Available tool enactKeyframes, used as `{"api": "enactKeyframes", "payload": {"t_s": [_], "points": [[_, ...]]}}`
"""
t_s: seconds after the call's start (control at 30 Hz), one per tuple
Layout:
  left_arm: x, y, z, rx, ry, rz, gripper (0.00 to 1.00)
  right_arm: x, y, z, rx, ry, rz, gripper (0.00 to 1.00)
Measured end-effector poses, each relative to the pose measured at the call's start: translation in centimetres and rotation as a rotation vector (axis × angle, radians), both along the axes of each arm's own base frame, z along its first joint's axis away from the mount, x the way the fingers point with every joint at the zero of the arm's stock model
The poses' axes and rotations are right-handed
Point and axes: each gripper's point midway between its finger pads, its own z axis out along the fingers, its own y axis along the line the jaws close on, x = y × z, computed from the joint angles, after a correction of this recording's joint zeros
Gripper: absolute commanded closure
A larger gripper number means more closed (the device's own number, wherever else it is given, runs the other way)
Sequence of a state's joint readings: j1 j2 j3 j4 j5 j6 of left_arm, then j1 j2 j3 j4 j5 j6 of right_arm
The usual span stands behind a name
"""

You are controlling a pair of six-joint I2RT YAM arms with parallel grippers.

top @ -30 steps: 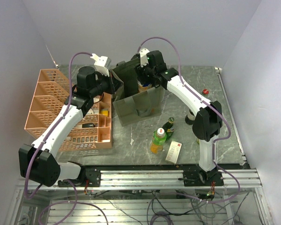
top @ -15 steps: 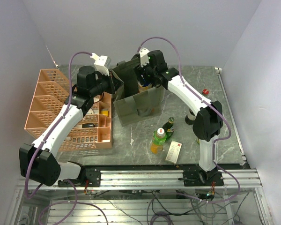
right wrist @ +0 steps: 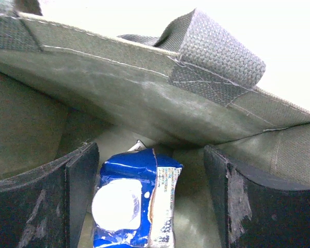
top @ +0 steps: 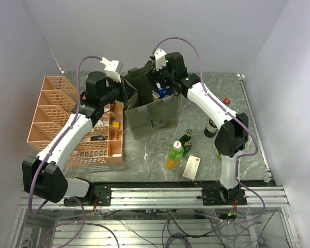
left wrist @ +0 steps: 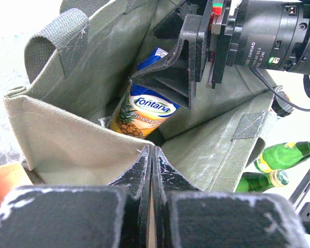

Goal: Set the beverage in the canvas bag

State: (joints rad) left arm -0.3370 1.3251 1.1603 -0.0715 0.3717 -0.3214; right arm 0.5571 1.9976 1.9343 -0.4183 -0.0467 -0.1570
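One beverage carton [left wrist: 144, 111], a pineapple juice pack with a blue top, is seen tilted deep inside the canvas bag [top: 144, 119]. The bag is set upright on the tabletop [top: 232, 88] with its mouth open, and two loop handles [left wrist: 59, 39] are counted on its rim. The right jaws are held over the carton at the mouth of the bag. They are opened wide, one finger at each side of the carton, and nothing is gripped by them, as a gap is seen on both sides. The left jaws are pressed fully together on the left rim of the bag.

Just left of the bag, one salmon-pink crate [top: 51, 103] is found. In front of the bag three bottles are counted: one white-capped green bottle [top: 174, 154], one dark green bottle [top: 186, 137] and one dark bottle [top: 211, 127], which is partly hidden by the right arm [top: 206, 103]. One small white box [top: 192, 166] lies beside the white-capped bottle, and one small red object [top: 227, 101] lies well apart at the right.
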Motion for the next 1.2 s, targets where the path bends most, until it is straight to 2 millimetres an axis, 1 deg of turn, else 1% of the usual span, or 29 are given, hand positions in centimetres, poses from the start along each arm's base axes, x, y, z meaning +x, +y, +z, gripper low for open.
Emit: {"api": "enactKeyframes", "payload": {"t_s": [0.13,0.2,0.27,0.3,0.33,0.5,0.63,0.77,0.9,1.0,1.03,1.1,1.2], "points": [[0.1,0.0,0.1,-0.002,0.0,0.0,0.93,-0.2,0.3,1.1,0.013,-0.01,0.018,0.15],[0.1,-0.1,0.0,-0.003,0.003,0.0,0.93,-0.3,0.4,2.2,0.024,-0.026,0.026,0.15],[0.1,-0.1,0.0,-0.006,0.005,0.001,0.93,-0.7,0.4,3.7,0.037,-0.05,0.035,0.14],[0.2,-0.1,0.0,-0.006,0.006,0.001,0.93,-1.0,0.3,4.8,0.046,-0.069,0.037,0.14],[0.2,-0.1,0.0,-0.006,0.006,0.001,0.93,-1.2,0.3,5.3,0.05,-0.077,0.039,0.14],[0.2,-0.1,0.0,-0.008,0.007,0.002,0.93,-2.3,-0.2,10.0,0.088,-0.159,0.046,0.13],[0.2,-0.1,0.0,-0.01,0.009,0.002,0.93,-3.6,-1.1,13.1,0.114,-0.212,0.046,0.13],[0.3,-0.3,-0.1,-0.016,0.015,-0.001,0.93,-5.2,-2.4,15.6,0.125,-0.257,0.037,0.13],[0.5,-0.5,0.0,-0.022,0.02,-0.005,0.93,-7.6,-4.8,17.3,0.114,-0.305,0.012,0.13],[0.5,-0.5,0.0,-0.024,0.023,-0.007,0.93,-9.3,-7.2,18.5,0.108,-0.343,-0.016,0.13],[0.5,-0.5,0.0,-0.025,0.024,-0.007,0.93,-9.6,-8.1,18.7,0.108,-0.351,-0.028,0.13],[0.5,-0.5,0.0,-0.025,0.023,-0.007,0.93,-10.0,-10.9,19.0,0.112,-0.365,-0.071,0.13],[0.5,-0.5,0.0,-0.025,0.023,-0.007,0.93,-10.0,-16.4,18.3,0.105,-0.359,-0.182,0.13]]}}
